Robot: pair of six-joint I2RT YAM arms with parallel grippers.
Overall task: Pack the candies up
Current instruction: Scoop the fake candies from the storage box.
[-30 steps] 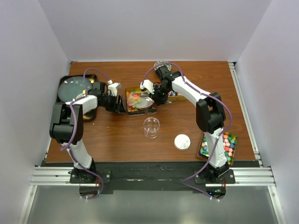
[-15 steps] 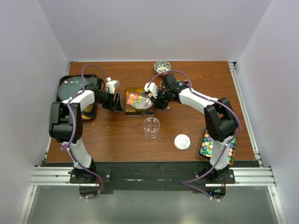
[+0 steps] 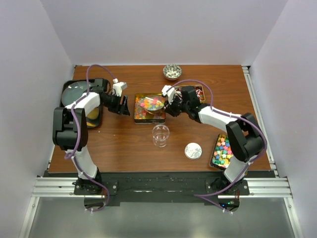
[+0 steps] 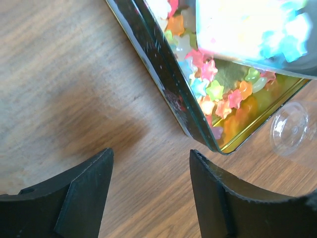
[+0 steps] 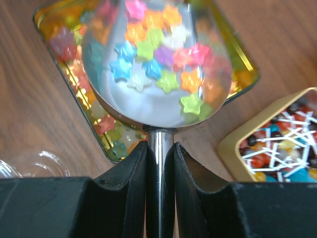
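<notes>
A brown wood-grain counter (image 3: 124, 144) sits boxed in by plain pale walls: a back wall (image 3: 163, 29) behind the counter, a left wall (image 3: 29, 89) and a right wall (image 3: 292, 74) beside it. An aluminium rail (image 3: 163, 187) runs along the counter's near edge, with a glossy grey surface (image 3: 158, 220) in front. The light is even and the shadows are soft.

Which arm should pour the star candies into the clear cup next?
The right arm. Its jaws are shut on the scoop, loaded with star candies, close to the clear cup. The left arm's jaws are open and empty beside the tin.
</notes>
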